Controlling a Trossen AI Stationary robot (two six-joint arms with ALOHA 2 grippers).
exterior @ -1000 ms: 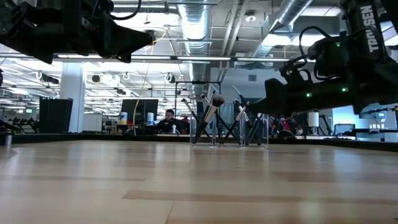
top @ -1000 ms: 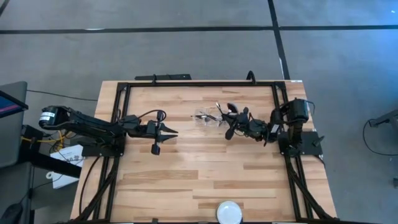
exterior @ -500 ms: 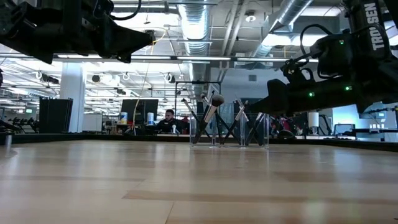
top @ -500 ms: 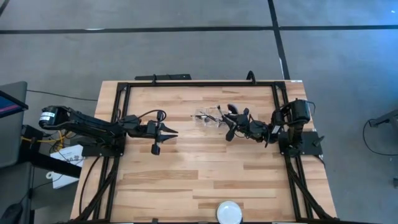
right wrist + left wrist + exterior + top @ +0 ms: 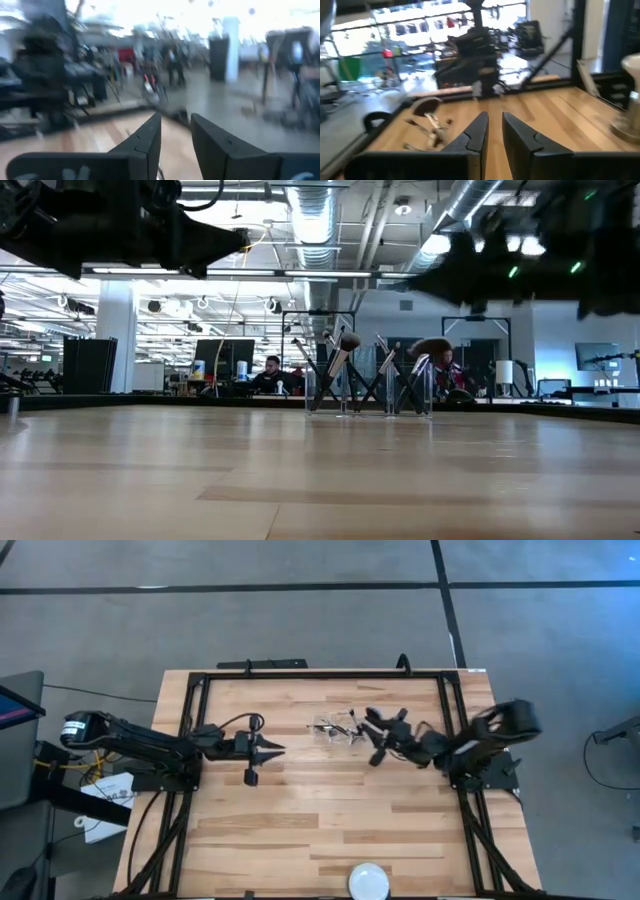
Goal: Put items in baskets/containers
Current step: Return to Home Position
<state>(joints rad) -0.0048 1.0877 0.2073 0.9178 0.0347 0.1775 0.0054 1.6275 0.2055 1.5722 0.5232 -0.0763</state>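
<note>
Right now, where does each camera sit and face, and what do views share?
High: above the table, looking straight down; left arm and right arm show.
Low: at tabletop height, level toward the container; arms overhead.
Left wrist: past the left gripper toward container and right arm.
Right wrist: past the right gripper into the room.
Shared: high, low, left wrist see the container.

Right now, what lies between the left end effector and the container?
Nothing: the high view shows bare table from left end effector to container.
</note>
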